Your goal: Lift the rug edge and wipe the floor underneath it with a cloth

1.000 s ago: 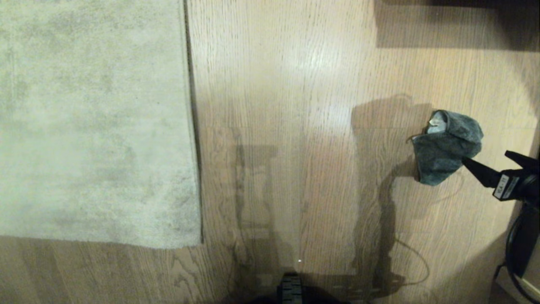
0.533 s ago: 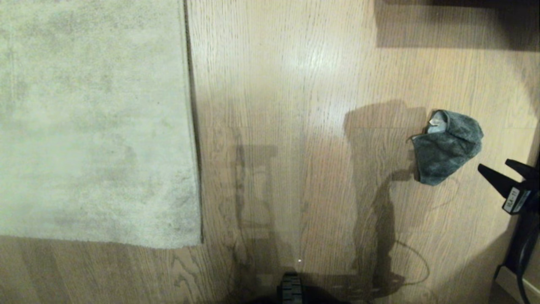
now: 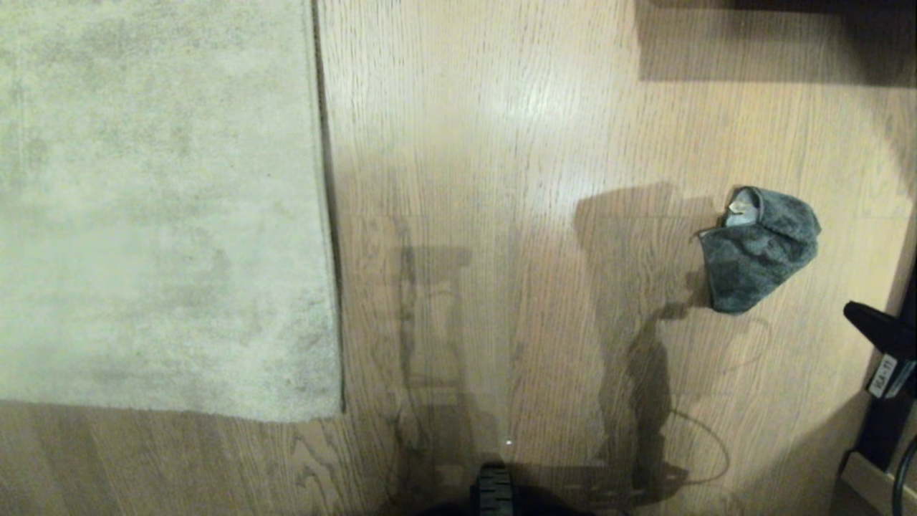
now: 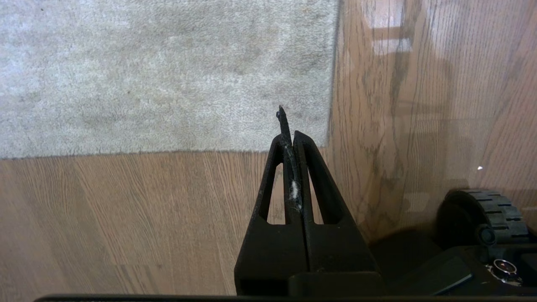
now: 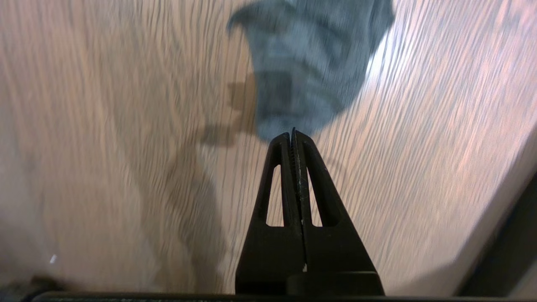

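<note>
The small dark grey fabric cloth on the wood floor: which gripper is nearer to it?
The right. The right gripper, shut and empty, hovers just beside the small dark grey fabric cloth. The left gripper, shut, hangs by the pale rug corner, far from it.

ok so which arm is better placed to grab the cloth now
Right. The right gripper is shut and empty just short of the cloth on the floor. The left gripper hovers shut by the rug edge, far across from it.
</note>
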Controlling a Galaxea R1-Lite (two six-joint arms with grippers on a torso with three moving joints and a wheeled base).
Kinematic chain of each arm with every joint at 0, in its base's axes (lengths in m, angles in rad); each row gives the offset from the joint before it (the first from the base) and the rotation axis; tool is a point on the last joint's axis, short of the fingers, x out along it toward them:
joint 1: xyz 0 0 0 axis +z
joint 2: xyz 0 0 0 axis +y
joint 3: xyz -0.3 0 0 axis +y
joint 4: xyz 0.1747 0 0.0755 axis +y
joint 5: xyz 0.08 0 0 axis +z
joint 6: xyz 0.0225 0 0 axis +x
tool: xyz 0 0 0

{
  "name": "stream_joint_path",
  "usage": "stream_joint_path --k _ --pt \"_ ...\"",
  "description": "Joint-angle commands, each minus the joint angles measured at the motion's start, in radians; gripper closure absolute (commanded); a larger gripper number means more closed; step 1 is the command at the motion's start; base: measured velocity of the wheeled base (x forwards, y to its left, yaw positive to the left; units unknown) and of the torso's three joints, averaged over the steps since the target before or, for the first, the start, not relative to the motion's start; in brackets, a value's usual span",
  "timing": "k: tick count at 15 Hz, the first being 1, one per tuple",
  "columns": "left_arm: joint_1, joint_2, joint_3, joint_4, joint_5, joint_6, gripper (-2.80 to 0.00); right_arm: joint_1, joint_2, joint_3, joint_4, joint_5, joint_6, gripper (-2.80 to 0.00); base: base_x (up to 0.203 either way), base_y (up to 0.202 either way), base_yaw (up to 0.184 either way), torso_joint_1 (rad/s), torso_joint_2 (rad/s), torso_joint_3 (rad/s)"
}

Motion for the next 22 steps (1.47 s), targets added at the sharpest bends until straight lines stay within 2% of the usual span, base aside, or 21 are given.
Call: stream_joint_path --k 1,3,5,7,11,12,13,14,15,16,20,22 --pt "0.0 0.001 0.0 0.0 0.0 0.0 0.0 0.0 -0.072 0.087 -0.003 0.002 -0.001 0.0 0.0 0.0 0.0 0.0 0.0 0.0" --pt "0.0 0.001 0.0 0.0 0.0 0.0 0.0 0.0 -0.143 0.111 0.048 -0.001 0.0 0.0 0.0 0.0 0.0 0.0 0.0 0.0" --pt "0.0 0.001 0.0 0.0 0.0 0.0 0.0 0.0 -0.261 0.111 0.165 -0.002 -0.001 0.0 0.0 0.0 0.0 0.0 0.0 0.0" --pt "0.0 0.001 0.0 0.0 0.0 0.0 0.0 0.001 -0.438 0.111 0.354 -0.002 -0.005 0.0 0.0 0.0 0.0 0.0 0.0 0.0" --pt "0.0 0.001 0.0 0.0 0.0 0.0 0.0 0.002 -0.896 0.099 0.824 -0.011 -0.019 0.0 0.0 0.0 0.0 0.0 0.0 0.0" --pt "0.0 0.001 0.0 0.0 0.0 0.0 0.0 0.002 -0.961 0.094 0.907 -0.043 -0.022 0.0 0.0 0.0 0.0 0.0 0.0 0.0" --pt "0.0 0.001 0.0 0.0 0.0 0.0 0.0 0.003 -1.002 0.097 0.985 -0.14 -0.024 0.0 0.0 0.0 0.0 0.0 0.0 0.0" --pt "0.0 0.001 0.0 0.0 0.0 0.0 0.0 0.003 -1.009 0.103 1.037 -0.256 -0.023 0.0 0.0 0.0 0.0 0.0 0.0 0.0" --pt "0.0 0.001 0.0 0.0 0.0 0.0 0.0 0.003 -1.003 0.107 1.067 -0.292 -0.022 0.0 0.0 0.0 0.0 0.0 0.0 0.0" --pt "0.0 0.001 0.0 0.0 0.0 0.0 0.0 0.003 -0.998 0.11 1.105 -0.26 -0.02 0.0 0.0 0.0 0.0 0.0 0.0 0.0" --pt "0.0 0.001 0.0 0.0 0.0 0.0 0.0 0.003 -0.995 0.111 1.12 -0.254 -0.005 0.0 0.0 0.0 0.0 0.0 0.0 0.0" --pt "0.0 0.001 0.0 0.0 0.0 0.0 0.0 0.003 -0.995 0.111 1.132 -0.256 0.042 0.0 0.0 0.0 0.0 0.0 0.0 0.0"
